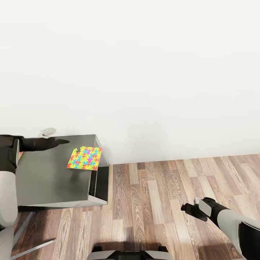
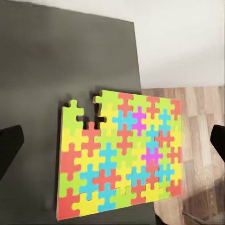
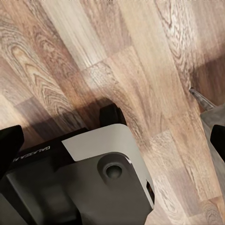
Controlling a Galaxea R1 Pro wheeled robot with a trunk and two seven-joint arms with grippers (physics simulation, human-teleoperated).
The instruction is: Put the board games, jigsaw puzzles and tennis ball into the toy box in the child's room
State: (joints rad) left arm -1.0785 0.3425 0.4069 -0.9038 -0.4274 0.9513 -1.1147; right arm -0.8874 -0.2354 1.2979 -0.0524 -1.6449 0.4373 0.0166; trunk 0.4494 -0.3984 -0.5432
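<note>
**Left end effector lined up on the jigsaw puzzle at the table's corner**

My left end effector (image 1: 64, 141) hovers over the dark table (image 1: 47, 177), pointing at the jigsaw puzzle (image 1: 85, 158). In the left wrist view its two fingertips (image 2: 10, 149) sit wide apart at the frame's sides, nothing between them: open, empty. The jigsaw puzzle (image 2: 121, 154) lies flat, one piece missing along its upper edge.

Risk: the mat is thin and flat, so the fingers may skid over it and push it. It lies at the table's far right corner; one edge looks to overhang the rim slightly, though I cannot be sure. A shove towards that side would send it onto the wooden floor (image 1: 173, 202).

Room: bare table surface on the near-left side of the mat; wall close behind.

My right end effector (image 1: 193, 208) hangs over the floor, holding nothing; its opening I cannot tell.
</note>
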